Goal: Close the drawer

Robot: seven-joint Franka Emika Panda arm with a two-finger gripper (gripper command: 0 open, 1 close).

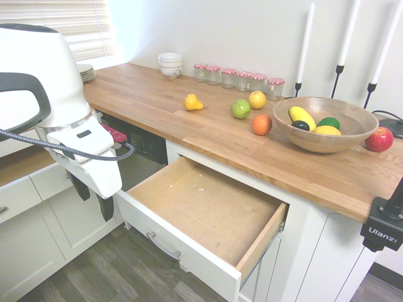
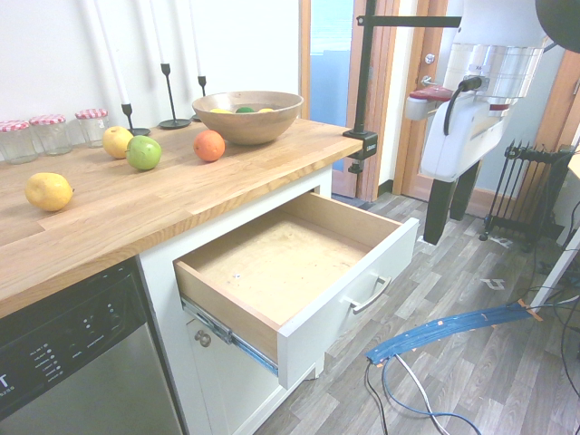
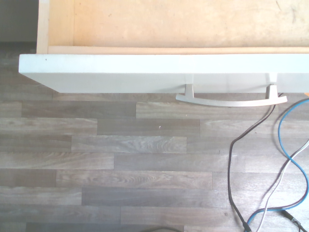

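Fingers [image 2: 439,210] were spread, nothing between them, pointing down, in the air in front of the drawer [image 1: 189,217] and touching neither it nor its handle [image 1: 162,246]. Gripper body [image 1: 88,157] was white, fingers dark.

Drawer sat below the wooden table [image 2: 172,195], pulled well out. White front, curved silver handle, bare-wood sides and bottom, metal runner [image 2: 227,335] exposed along the side (a few small pale specks on the bottom, otherwise nothing inside). Black-and-steel dishwasher [image 2: 82,353] was beside the drawer's cabinet.

On the table: wooden bowl [image 1: 324,135] near the end, holding yellow, green and dark fruit. Red apple [image 1: 379,139] just beside it. Orange [image 1: 261,124], green apple [image 1: 240,109] and round yellow fruit [image 1: 257,99] stood close together on the bowl's other side; yellow pear [image 1: 192,102] lay further along.

Behind those, a row of glass jars [image 1: 228,78] with red-and-white lids, then stacked white bowls [image 1: 170,64] and a pile of plates [image 1: 86,72]. White candles [image 1: 306,44] in black holders [image 1: 298,88] stood behind the wooden bowl, upright.

Floor [image 3: 120,174] was grey wood-look planks.
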